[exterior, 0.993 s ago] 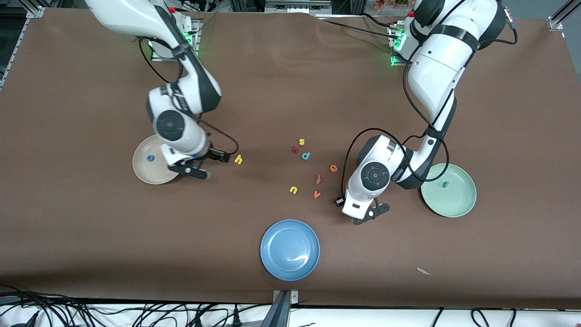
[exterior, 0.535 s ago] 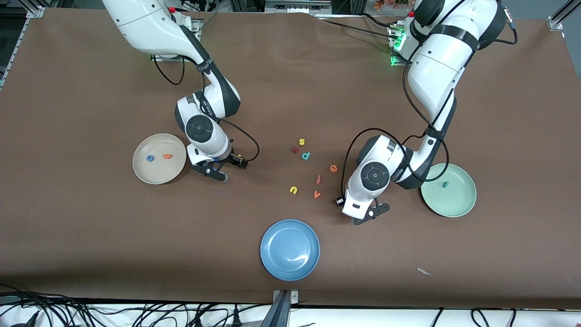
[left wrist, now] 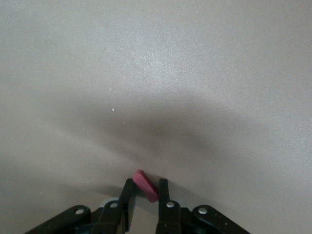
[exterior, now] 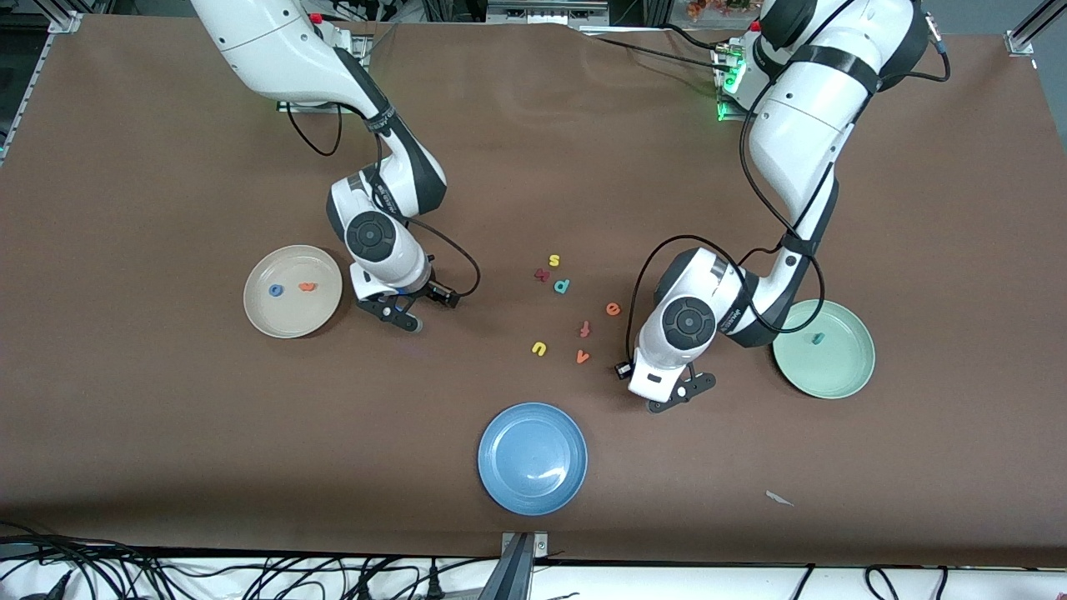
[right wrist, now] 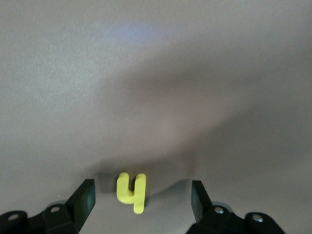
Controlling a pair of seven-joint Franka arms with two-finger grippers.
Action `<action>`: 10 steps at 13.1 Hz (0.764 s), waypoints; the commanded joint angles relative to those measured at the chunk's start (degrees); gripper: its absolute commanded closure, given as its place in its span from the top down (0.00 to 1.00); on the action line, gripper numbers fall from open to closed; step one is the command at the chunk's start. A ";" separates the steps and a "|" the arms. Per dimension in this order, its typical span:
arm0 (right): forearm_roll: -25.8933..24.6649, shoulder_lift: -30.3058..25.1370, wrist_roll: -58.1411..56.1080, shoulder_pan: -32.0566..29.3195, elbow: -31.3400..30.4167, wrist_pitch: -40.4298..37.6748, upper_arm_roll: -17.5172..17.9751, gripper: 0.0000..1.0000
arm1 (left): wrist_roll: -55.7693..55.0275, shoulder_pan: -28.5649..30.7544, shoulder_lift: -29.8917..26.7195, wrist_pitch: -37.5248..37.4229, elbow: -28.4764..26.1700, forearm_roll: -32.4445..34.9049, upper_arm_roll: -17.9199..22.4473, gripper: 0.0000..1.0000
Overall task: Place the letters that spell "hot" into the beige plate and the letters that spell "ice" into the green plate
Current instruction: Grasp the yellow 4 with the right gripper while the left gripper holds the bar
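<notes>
My left gripper is down at the table between the loose letters and the green plate, closing on the dark red i, which lies slanted between the fingers. A teal c lies in the green plate. The orange e rests on the table. My right gripper stands open beside the beige plate, its fingers on either side of the yellow h. The blue o and orange t lie in the beige plate. In the front view both grippers hide their letters.
A blue plate sits near the table's front edge. Loose letters lie mid-table: yellow s, dark red zigzag, teal p, reddish f, yellow u, orange v.
My right gripper has moved off the beige plate's rim to the yellow h, which it now covers. The orange t now shows in the beige plate. The left arm has kept its place.
</notes>
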 commanded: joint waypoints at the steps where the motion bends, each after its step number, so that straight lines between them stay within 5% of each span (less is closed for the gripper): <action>1: 0.93 1.33 0.49 0.99 1.41 0.03 0.22 0.88 | -0.20 -0.55 0.93 -0.47 1.38 -1.07 0.65 0.23; 5: 0.23 1.69 0.40 0.90 1.41 0.11 0.04 0.85 | -0.20 -0.55 0.93 -0.47 1.38 -1.07 0.65 0.20; 10: -0.30 1.86 -0.13 0.90 1.59 0.11 -0.05 0.65 | -0.20 -0.46 0.93 1.02 0.85 -0.98 0.65 0.13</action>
